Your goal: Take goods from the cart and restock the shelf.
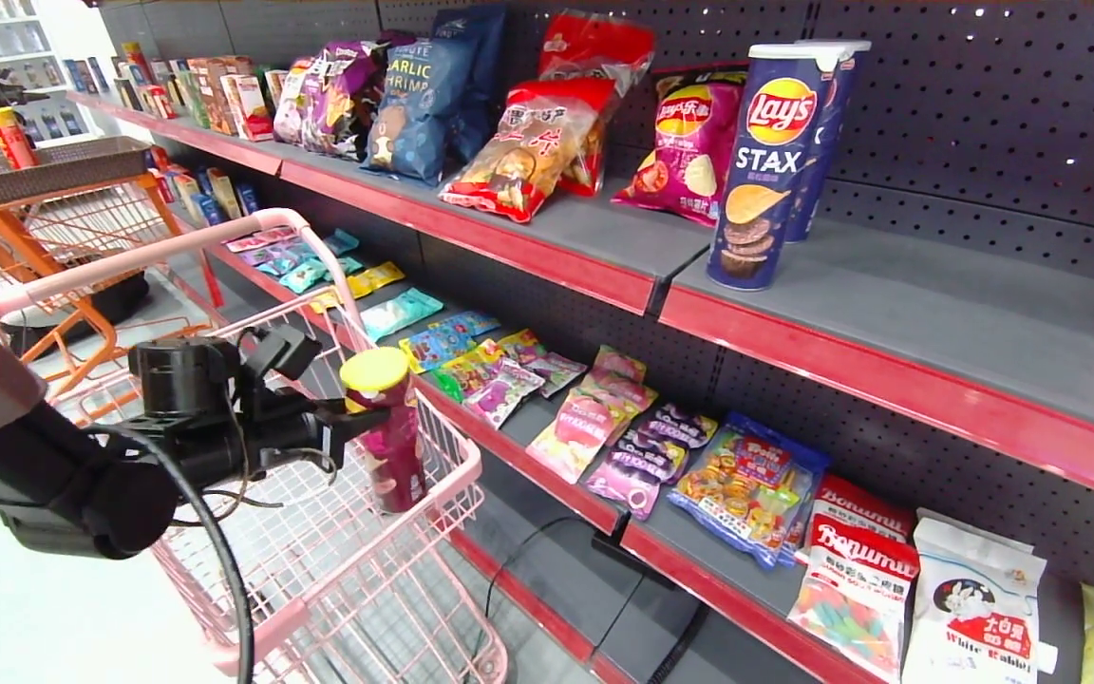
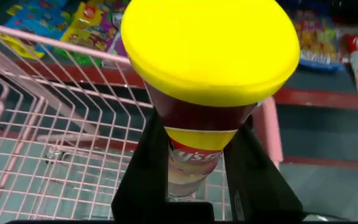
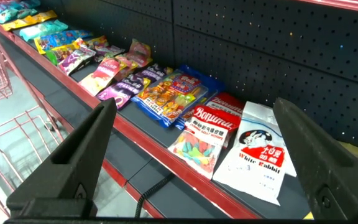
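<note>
Maroon tube-shaped chips can [image 1: 395, 446] with a round yellow plastic lid [image 1: 374, 369] stands upright between the black fingers [image 2: 143, 171] of the left gripper [image 1: 371, 418], which are closed on its body just under the lid. The can is over the pink wire cart [image 1: 457, 467], near the rim on the shelf side; I cannot tell if its bottom touches the mesh floor.

I judge the task to be at an early stage for this item: it is grasped, but not yet on the shelf. What is left is to carry it to the upper grey shelf with the red front edge [image 1: 936, 313]. Two tall blue cans of similar shape [image 1: 765, 161] stand there with bare surface beside them, which seems a fitting place.

The right gripper [image 3: 194, 112] is in front of the lower shelf [image 3: 145, 135], its fingers wide apart and holding nothing.

The can looks rigid and smooth, and its lid is glossy. The cart is a grid of thin coated wire. The flat colourful candy packets [image 3: 179, 93] on the lower shelf look soft and crinkled. Both shelves seem to be matt metal.
</note>
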You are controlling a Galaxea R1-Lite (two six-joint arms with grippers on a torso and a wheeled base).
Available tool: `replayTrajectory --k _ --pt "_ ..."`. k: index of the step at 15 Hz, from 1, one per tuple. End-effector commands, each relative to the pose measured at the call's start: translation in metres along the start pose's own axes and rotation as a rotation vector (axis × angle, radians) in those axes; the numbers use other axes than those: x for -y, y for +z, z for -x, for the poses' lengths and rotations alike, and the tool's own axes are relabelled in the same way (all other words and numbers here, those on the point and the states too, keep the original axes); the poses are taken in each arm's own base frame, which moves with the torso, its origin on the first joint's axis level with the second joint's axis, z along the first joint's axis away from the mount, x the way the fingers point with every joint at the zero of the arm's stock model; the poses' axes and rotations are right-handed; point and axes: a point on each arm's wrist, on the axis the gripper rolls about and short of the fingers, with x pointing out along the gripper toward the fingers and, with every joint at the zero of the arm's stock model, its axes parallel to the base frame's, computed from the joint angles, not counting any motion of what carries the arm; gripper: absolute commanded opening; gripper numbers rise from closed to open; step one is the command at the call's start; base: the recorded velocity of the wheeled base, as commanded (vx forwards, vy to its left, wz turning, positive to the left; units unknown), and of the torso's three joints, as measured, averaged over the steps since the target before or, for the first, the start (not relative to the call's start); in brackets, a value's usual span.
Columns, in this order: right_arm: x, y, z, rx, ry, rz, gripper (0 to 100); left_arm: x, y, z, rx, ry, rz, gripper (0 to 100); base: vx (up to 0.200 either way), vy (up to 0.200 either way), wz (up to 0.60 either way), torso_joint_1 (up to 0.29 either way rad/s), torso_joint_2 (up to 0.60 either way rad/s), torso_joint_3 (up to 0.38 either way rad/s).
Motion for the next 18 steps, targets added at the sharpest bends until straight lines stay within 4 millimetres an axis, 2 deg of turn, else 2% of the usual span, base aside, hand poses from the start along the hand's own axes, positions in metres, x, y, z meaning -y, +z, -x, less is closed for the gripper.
replayTrajectory --k 1,3,4,6,7,8,10,12,18 --pt "0.0 0.0 0.0 0.0 0.0 0.0 100 0.012 0.047 0.066 0.096 0.084 -0.008 0 0.0 0.0 0.0 0.0 0.0 0.0" --pt "0.0 0.0 0.0 0.0 0.0 0.0 100 0.027 0.063 0.114 0.118 0.14 -0.006 0 0.0 0.0 0.0 0.0 0.0 0.0" --pt "0.0 0.0 0.0 0.0 0.0 -0.001 100 0.047 0.067 0.15 0.146 0.176 -0.017 0 0.0 0.0 0.0 0.0 0.0 0.0" --pt "0.0 0.0 0.0 0.0 0.0 -0.003 100 0.076 0.064 0.195 0.187 0.23 -0.03 0 0.0 0.0 0.0 0.0 0.0 0.0" --pt "0.0 0.0 0.0 0.0 0.0 -0.003 100 0.081 0.063 0.202 0.192 0.241 -0.028 0 0.0 0.0 0.0 0.0 0.0 0.0" --pt "0.0 0.0 0.0 0.0 0.0 -0.003 100 0.097 0.061 0.226 0.202 0.284 0.009 0 0.0 0.0 0.0 0.0 0.0 0.0" --pt "0.0 0.0 0.0 0.0 -0.001 -0.003 100 0.114 0.062 0.244 0.244 0.305 -0.018 0 0.0 0.0 0.0 0.0 0.0 0.0" --pt "0.0 0.0 0.0 0.0 -0.001 -0.003 100 0.123 0.062 0.256 0.285 0.418 -0.043 0 0.0 0.0 0.0 0.076 -0.24 -0.137" --pt "0.0 0.0 0.0 0.0 -0.001 -0.004 100 0.154 0.054 0.283 0.373 0.47 -0.096 0 0.0 0.0 0.0 0.19 -0.52 -0.32"
